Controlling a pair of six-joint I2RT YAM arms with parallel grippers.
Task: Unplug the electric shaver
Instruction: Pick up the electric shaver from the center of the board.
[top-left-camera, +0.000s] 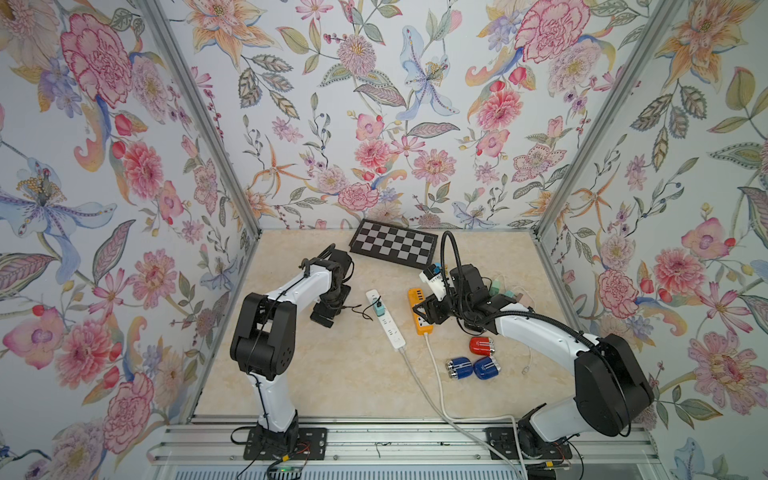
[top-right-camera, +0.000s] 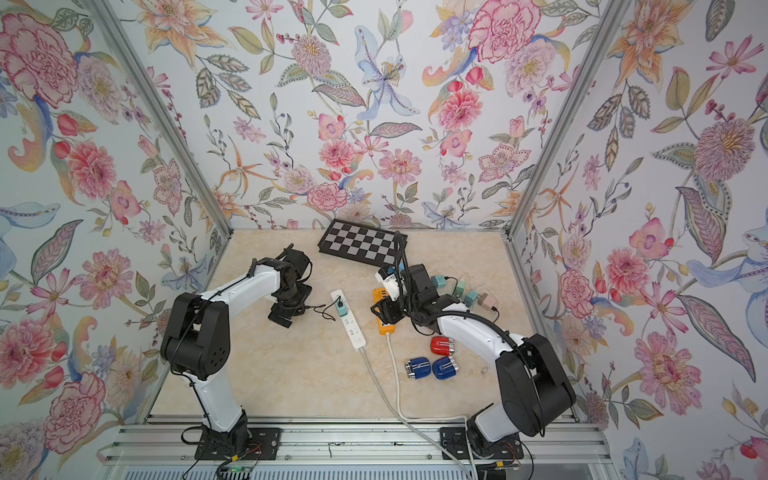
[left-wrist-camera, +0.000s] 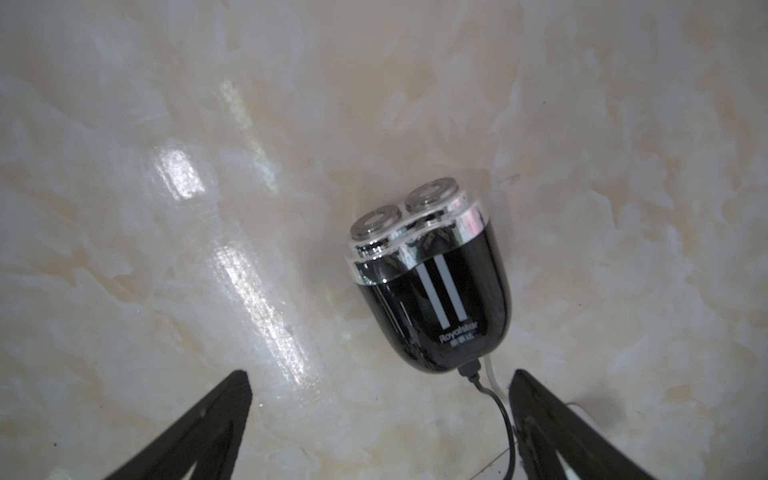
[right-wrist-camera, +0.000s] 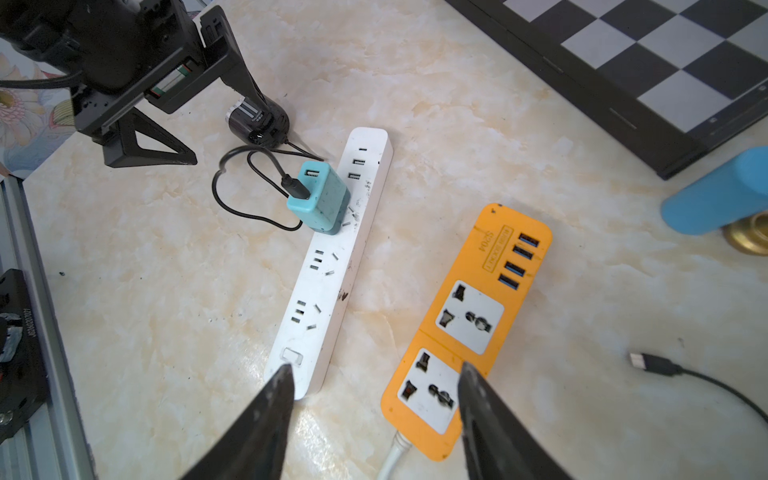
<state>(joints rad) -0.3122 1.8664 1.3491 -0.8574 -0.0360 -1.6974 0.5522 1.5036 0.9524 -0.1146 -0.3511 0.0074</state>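
While the glossy black electric shaver lies on the marble table just beyond my left claw, which is wide open and empty, I judge it light and slippery; I'd pinch its stiff black cable plug. My right claw hangs half open, empty.

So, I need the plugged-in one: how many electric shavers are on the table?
4. The black shaver lies beside the white power strip; the red shaver and two blue shavers cluster by the right arm. That arm may hide others.
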